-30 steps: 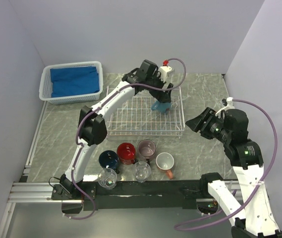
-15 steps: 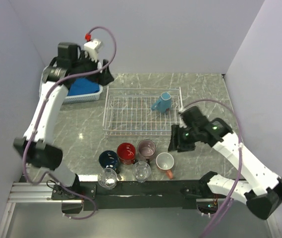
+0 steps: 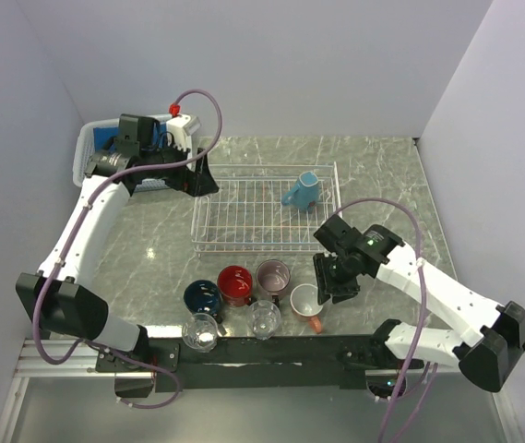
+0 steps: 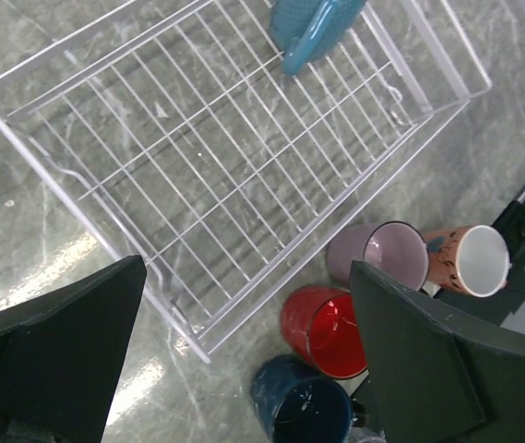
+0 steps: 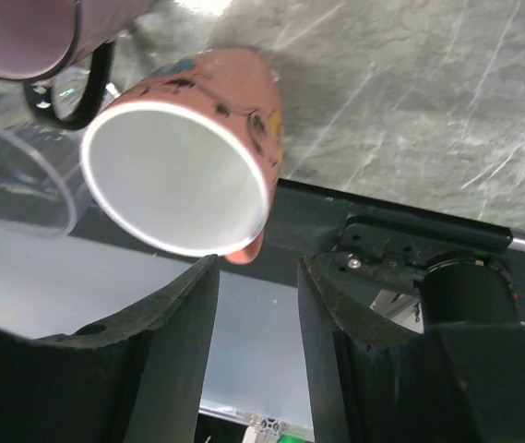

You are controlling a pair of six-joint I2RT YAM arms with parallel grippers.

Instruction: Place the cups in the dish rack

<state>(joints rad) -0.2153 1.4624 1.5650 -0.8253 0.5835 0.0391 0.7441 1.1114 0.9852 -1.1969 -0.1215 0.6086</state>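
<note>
The white wire dish rack (image 3: 244, 221) (image 4: 225, 157) holds a light-blue mug (image 3: 301, 190) (image 4: 310, 29) at its back right. In front of it stand the navy (image 3: 203, 295) (image 4: 301, 408), red (image 3: 235, 283) (image 4: 325, 330), mauve (image 3: 273, 274) (image 4: 389, 255) and salmon (image 3: 307, 301) (image 5: 184, 152) cups. Two clear glasses (image 3: 200, 330) (image 3: 264, 318) stand nearer the edge. My left gripper (image 3: 205, 183) (image 4: 244, 369) hovers open over the rack's left end, holding nothing. My right gripper (image 3: 328, 284) (image 5: 257, 263) is open beside the salmon cup, whose handle (image 5: 244, 251) points away to the front.
A white plastic basket (image 3: 91, 157) with blue cloth sits at the back left, partly hidden by my left arm. The black front rail (image 3: 271, 351) runs just below the glasses. Walls close in the table on three sides.
The left arm left the light-blue mug in the rack, swung away to the back left and has come partway back. The right arm moved down to the salmon cup, its jaws narrowing.
</note>
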